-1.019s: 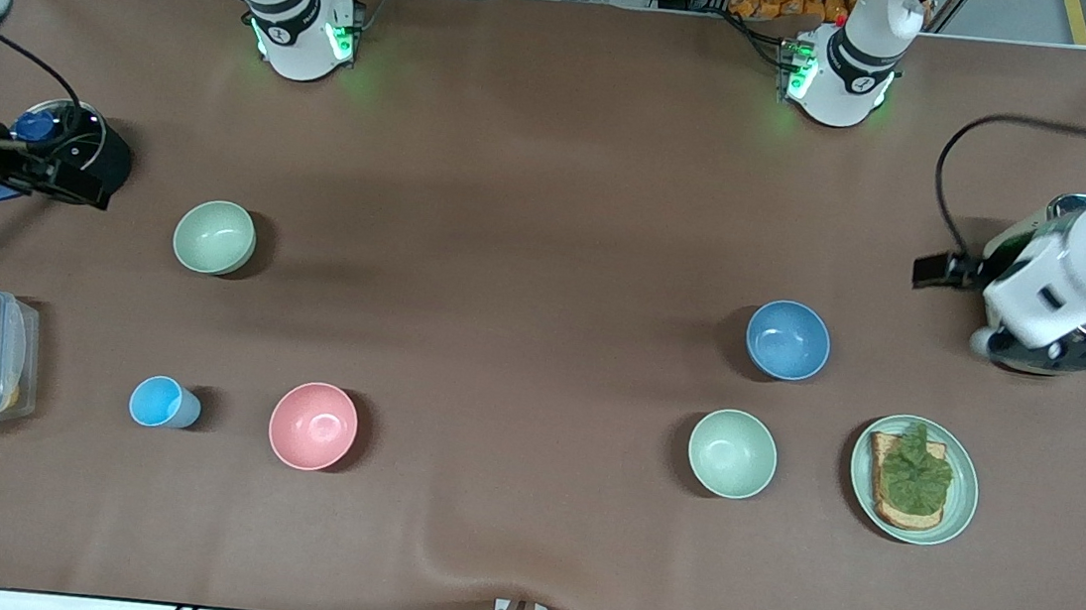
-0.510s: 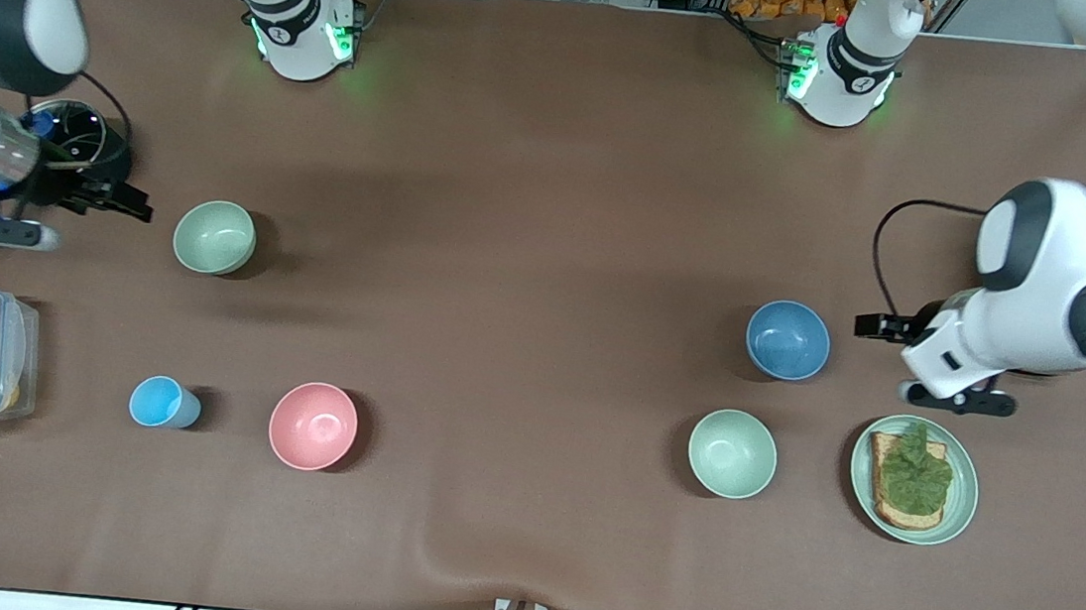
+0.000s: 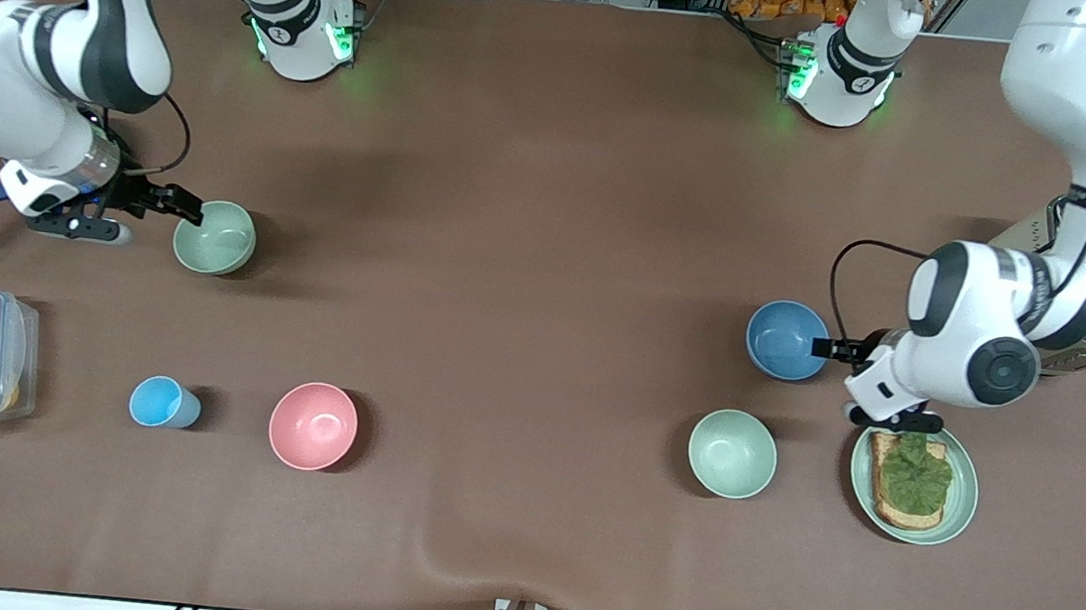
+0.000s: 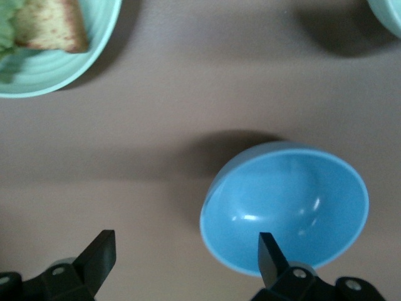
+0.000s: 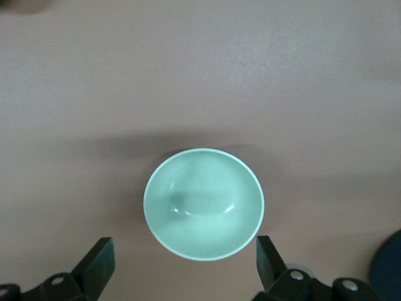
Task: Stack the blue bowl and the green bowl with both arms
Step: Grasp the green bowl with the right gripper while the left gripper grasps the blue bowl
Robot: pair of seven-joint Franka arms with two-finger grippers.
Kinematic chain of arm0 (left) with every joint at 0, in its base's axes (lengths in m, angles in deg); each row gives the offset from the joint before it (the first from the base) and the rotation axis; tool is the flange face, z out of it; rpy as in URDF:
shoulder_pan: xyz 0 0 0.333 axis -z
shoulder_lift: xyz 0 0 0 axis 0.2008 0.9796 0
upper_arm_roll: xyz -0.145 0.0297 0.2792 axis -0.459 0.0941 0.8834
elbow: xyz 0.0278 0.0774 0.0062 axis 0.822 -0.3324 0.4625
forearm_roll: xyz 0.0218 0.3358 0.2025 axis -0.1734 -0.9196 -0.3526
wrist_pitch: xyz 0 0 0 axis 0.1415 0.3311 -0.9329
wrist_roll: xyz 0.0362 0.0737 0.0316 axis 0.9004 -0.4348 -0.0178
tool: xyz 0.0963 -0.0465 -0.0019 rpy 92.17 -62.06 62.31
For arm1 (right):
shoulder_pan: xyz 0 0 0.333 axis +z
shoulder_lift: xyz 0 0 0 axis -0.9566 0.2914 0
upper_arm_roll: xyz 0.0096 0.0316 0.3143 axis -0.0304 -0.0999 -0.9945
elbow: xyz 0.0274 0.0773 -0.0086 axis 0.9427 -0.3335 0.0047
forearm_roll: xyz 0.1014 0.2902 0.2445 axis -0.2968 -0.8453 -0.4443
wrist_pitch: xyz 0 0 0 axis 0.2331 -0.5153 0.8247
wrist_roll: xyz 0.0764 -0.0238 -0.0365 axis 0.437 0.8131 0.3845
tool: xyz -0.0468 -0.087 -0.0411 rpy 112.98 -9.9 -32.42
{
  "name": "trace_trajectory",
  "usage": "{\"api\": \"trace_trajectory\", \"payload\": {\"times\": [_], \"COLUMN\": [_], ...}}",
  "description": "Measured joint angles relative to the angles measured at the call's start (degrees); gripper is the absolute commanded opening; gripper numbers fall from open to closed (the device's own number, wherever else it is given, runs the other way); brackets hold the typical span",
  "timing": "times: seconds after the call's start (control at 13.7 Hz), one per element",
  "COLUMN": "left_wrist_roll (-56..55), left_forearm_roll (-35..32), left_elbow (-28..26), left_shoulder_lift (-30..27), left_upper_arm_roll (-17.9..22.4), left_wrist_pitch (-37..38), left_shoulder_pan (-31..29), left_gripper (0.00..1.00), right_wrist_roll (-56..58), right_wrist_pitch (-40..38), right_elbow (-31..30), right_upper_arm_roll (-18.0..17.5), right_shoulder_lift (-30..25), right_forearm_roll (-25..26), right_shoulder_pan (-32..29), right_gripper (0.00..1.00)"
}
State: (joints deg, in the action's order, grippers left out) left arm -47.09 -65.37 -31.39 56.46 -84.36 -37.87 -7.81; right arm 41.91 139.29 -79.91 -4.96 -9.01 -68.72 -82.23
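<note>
Approach step: the left gripper (image 4: 182, 254), fingers spread, hangs at the rim of the blue bowl (image 3: 787, 339) near the left arm's end of the table. The right gripper (image 5: 185, 257), also spread, hangs beside the green bowl (image 3: 215, 237) toward the right arm's end. Next, each gripper likely needs to descend over a rim and close.

1. The front view looks steeply down from high across the table (image 3: 553, 196), bases along the frame's top.
2. The left wrist view looks down closely on the blue bowl (image 4: 285, 207), shared with the front view (image 3: 787, 339).
3. The right wrist view looks down closely on the green bowl (image 5: 204, 204), also in the front view (image 3: 215, 237).
</note>
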Motion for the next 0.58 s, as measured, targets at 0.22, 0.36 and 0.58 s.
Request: {"api": "trace_trajectory", "payload": {"times": [0.22, 0.36, 0.58], "left_wrist_roll": [-1.71, -1.79, -1.79], "left_forearm_roll": [0.00, 0.00, 0.00], "left_elbow": [-0.01, -0.01, -0.01], "left_shoulder_lift": [2.52, 3.91, 5.92], "left_upper_arm_roll": [-0.03, 0.00, 0.07], "left_wrist_pitch": [-2.24, -2.96, -3.48], "left_shoulder_pan": [1.26, 1.32, 1.27], "left_gripper": [1.00, 1.00, 0.87], "right_wrist_roll": [0.00, 0.35, 5.51], "right_wrist_pitch": [6.53, 8.89, 13.21], "right_elbow": [-3.13, -3.45, -3.55], "right_upper_arm_roll": [0.08, 0.21, 0.33], "right_shoulder_lift": [1.66, 3.78, 7.85], "right_forearm_roll": [0.00, 0.00, 0.00], "right_shoulder_pan": [-0.04, -0.77, -4.87], "right_gripper": [0.93, 0.93, 0.90]}}
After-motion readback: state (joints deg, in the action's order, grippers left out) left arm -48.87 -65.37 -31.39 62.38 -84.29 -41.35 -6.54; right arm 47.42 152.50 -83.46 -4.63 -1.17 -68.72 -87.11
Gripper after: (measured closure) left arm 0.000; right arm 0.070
